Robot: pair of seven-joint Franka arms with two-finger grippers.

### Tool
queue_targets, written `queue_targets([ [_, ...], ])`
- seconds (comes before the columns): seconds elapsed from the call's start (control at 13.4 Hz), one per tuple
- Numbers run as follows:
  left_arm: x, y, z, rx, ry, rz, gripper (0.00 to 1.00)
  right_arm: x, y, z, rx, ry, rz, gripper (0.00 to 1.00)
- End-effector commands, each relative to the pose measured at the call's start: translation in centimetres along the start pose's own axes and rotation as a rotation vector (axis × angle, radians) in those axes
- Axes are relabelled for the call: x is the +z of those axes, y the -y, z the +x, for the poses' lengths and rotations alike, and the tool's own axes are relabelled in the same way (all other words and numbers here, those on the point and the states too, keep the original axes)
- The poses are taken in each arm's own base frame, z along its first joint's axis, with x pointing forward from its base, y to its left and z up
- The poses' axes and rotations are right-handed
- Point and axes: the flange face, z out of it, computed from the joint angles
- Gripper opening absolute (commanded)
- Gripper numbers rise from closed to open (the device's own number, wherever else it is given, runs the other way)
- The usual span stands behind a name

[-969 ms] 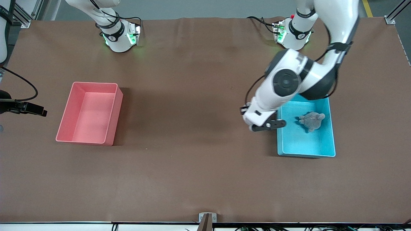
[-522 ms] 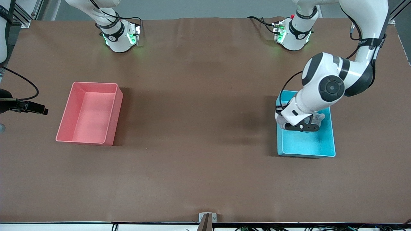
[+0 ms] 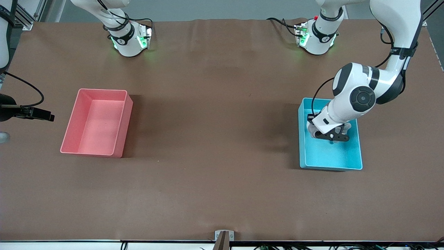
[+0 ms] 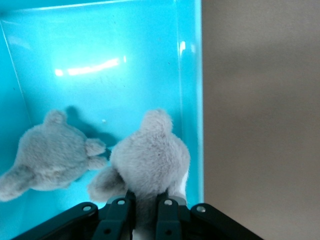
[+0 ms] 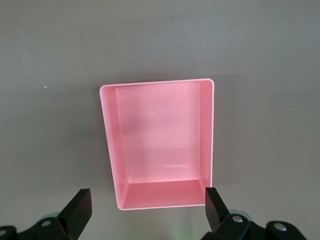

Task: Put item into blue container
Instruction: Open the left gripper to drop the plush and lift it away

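The blue container (image 3: 329, 154) stands at the left arm's end of the table. My left gripper (image 3: 329, 136) is over it, shut on a grey plush toy (image 4: 150, 160) that hangs inside the container close to one long wall (image 4: 190, 100). A second grey plush toy (image 4: 50, 157) lies on the container's floor beside the held one, and part of it shows past the gripper (image 3: 347, 125). My right gripper (image 5: 147, 195) hangs open and empty high above the pink-red bin (image 5: 160, 130).
The pink-red bin (image 3: 71, 126), with nothing in it, stands at the right arm's end of the table. Bare brown tabletop lies between the two bins. A black device with a cable (image 3: 31, 113) shows at the view's edge beside the pink-red bin.
My left gripper has carried the grey plush toy from over the table beside the blue container to over the container's inside, next to the plush lying there. The black device shifted slightly.
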Motion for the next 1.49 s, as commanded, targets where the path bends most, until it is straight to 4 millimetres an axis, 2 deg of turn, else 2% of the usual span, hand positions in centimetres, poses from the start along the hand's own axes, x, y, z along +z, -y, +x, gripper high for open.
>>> queue_targets([
  [0.0, 1.3, 2.3, -0.9, 0.018, -0.031, 0.004, 0.15, -0.8, 0.4, -0.8, -0.007, 0.006, 0.016, 1.0],
  [0.22, 2.9, 2.7, -0.9, 0.027, -0.026, -0.01, 0.18, -1.9, 0.1, -2.2, -0.012, -0.006, 0.021, 1.0],
  [0.52, 5.4, 3.0, -0.7, 0.021, -0.009, -0.032, 0.2, -2.3, 0.1, -2.5, -0.006, -0.004, 0.02, 1.0],
  [0.75, 6.1, 2.9, -0.7, 0.023, 0.001, -0.037, 0.23, -2.6, -0.2, -2.8, -0.001, -0.003, 0.022, 1.0],
  [0.89, 6.1, 2.9, -0.6, 0.023, 0.001, -0.038, 0.23, -3.2, -0.2, -4.1, -0.005, 0.005, 0.025, 1.0],
  [0.97, 6.1, 2.9, -0.6, 0.023, 0.001, -0.038, 0.32, -3.6, -0.1, -4.7, -0.008, -0.001, 0.027, 1.0],
  [1.04, 6.0, 2.9, -0.6, 0.021, -0.001, -0.038, 0.6, -3.9, -0.3, -5.4, -0.007, -0.002, 0.03, 1.0],
  [1.12, 5.7, 2.9, -0.5, 0.019, -0.006, -0.036, 0.95, -4.3, -0.4, -6.4, -0.007, -0.008, 0.033, 1.0],
  [1.19, 4.9, 3.0, -0.4, 0.018, -0.015, -0.031, 1.0, -4.5, -0.5, -7.5, -0.008, -0.017, 0.037, 1.0],
  [1.27, 4.1, 3.1, -0.4, 0.016, -0.023, -0.024, 1.0, -4.7, -0.7, -8.2, -0.009, -0.022, 0.04, 1.0],
  [1.42, 1.3, 3.0, -0.8, 0.009, -0.049, 0.0, 1.0, -5.4, -0.7, -9.5, -0.013, -0.035, 0.044, 1.0],
])
